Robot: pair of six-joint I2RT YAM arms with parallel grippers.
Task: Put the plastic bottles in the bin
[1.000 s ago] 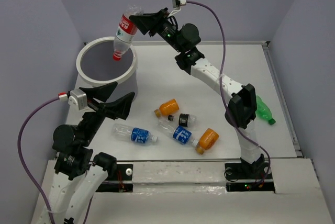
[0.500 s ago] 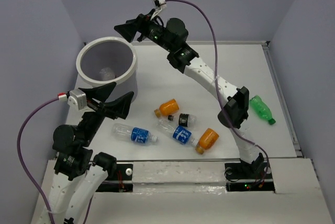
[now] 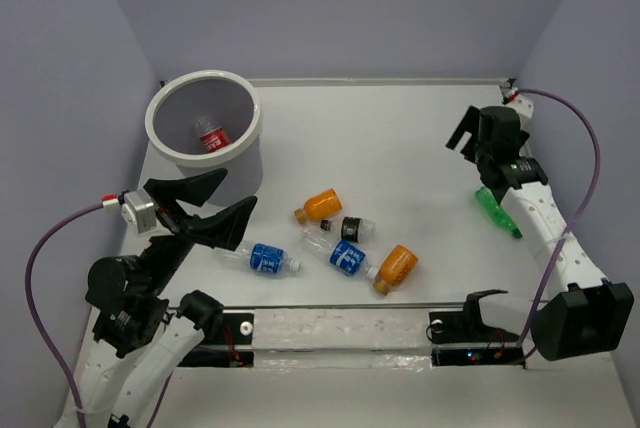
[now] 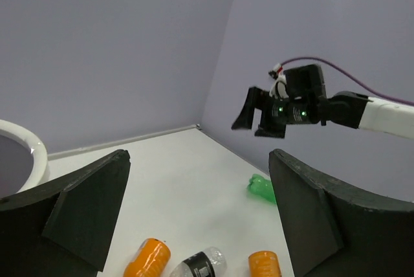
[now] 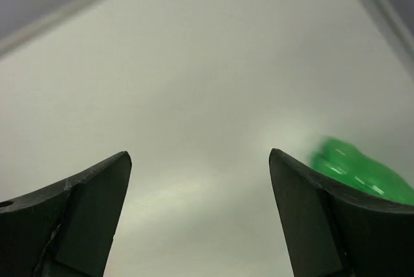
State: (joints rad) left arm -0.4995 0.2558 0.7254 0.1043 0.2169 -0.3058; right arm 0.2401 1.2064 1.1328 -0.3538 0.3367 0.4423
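Having dropped the red-labelled bottle (image 3: 211,137) into the bin (image 3: 232,164) at upper left, the right gripper (image 3: 463,135) swung, empty and spread, toward the green bottle (image 3: 497,211) at right; the left gripper (image 3: 241,188) gaped idle.

The white, black-jointed left arm (image 3: 140,343) rises from its base at the near left and leans forward. The black two-finger left end effector (image 3: 229,197) is raised, fingers spread wide, nothing between them. The right arm (image 3: 548,223) reaches along the right side, and the black right end effector (image 3: 461,133) points left, its fingers likewise parted and empty.
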